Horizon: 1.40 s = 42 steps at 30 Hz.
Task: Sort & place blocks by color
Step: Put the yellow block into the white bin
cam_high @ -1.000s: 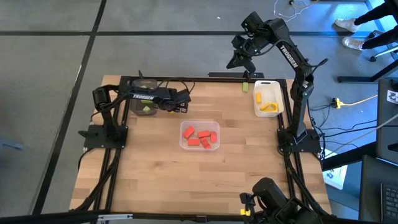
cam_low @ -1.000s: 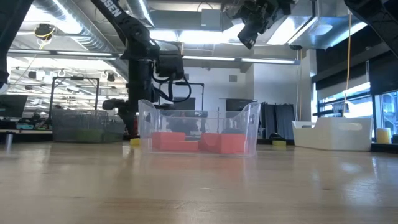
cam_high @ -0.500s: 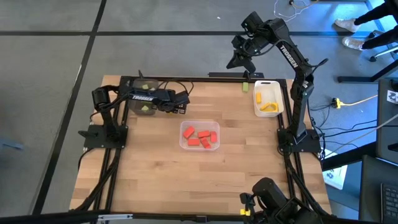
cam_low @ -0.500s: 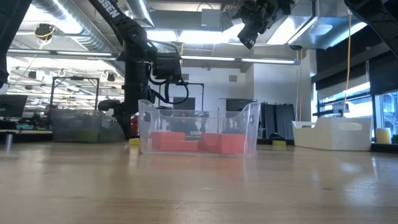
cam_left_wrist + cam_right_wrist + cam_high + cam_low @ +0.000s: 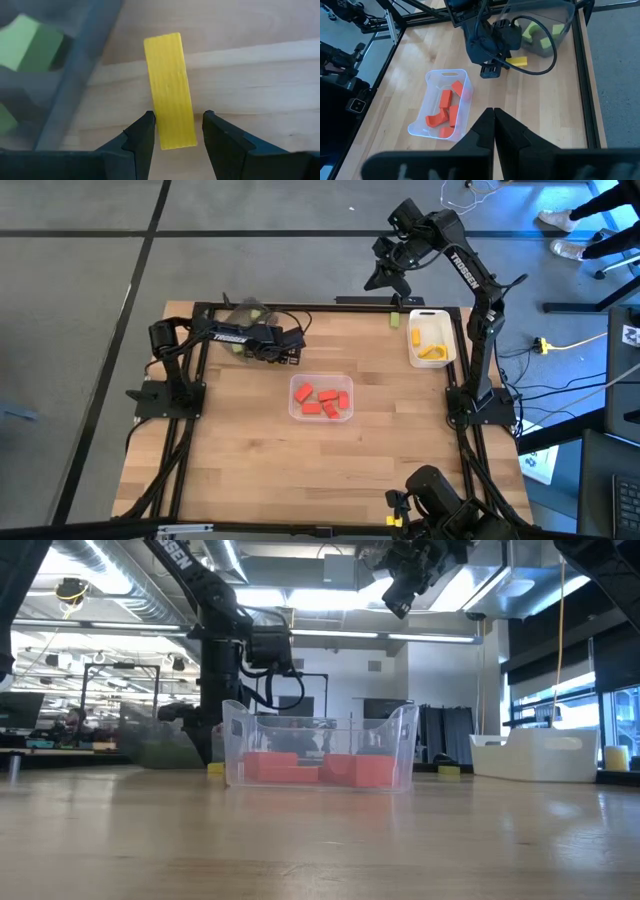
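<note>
My left gripper (image 5: 177, 117) is open, low over the table near its far left (image 5: 292, 348). Its fingers stand on either side of one end of a flat yellow block (image 5: 169, 90) that lies on the wood (image 5: 516, 61). Beside it is the dark grey tray (image 5: 245, 312) with light green blocks (image 5: 532, 30). Red blocks (image 5: 322, 400) lie in the clear tray (image 5: 296, 384), and yellow blocks (image 5: 430, 345) in the white tray (image 5: 412, 350). My right gripper (image 5: 493, 111) is shut on nothing, raised high beyond the far edge (image 5: 383, 280). My left gripper comes at the yellow block from above, its fingers across the block's width near one end (image 5: 175, 140). One fingertip (image 5: 147, 122) stands right at the block's long edge, and the other stays clear of it. I cannot tell whether the gripper touches the block.
A small yellow-green block (image 5: 395, 318) lies at the far edge beside the white tray. The black frame rails (image 5: 330, 304) run round the table. Bare wood (image 5: 300, 470) fills the near half. A person's legs (image 5: 590, 220) show on the floor at far right.
The dark grey tray has slid from under my left arm toward the table's far edge and a little to the right. Both grippers have stayed about where they were.
</note>
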Available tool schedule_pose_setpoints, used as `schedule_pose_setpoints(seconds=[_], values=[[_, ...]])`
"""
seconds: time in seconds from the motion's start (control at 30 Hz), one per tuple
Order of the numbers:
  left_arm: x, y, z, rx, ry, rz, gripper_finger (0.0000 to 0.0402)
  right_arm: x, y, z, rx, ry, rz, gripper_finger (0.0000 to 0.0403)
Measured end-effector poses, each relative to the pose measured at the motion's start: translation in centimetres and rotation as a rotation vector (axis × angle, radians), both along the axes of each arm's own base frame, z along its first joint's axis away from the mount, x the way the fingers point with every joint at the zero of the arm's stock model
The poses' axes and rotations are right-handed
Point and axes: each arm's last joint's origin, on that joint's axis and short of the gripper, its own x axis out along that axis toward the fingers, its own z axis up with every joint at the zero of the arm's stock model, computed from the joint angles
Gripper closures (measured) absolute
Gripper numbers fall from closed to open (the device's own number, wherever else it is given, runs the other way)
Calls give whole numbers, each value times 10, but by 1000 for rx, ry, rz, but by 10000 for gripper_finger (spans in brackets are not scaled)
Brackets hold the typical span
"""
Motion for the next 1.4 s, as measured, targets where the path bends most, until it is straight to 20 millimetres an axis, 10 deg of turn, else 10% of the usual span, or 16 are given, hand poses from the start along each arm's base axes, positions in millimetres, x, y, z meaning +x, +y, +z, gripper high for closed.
schedule_pose_setpoints(seconds=[0.9,1.4], values=[[26,-21,22,173,169,-459,248,1,-1,1,-17,-14,0,391],[11,33,7,147,224,-415,248,2,-2,1,-23,-19,1,391]])
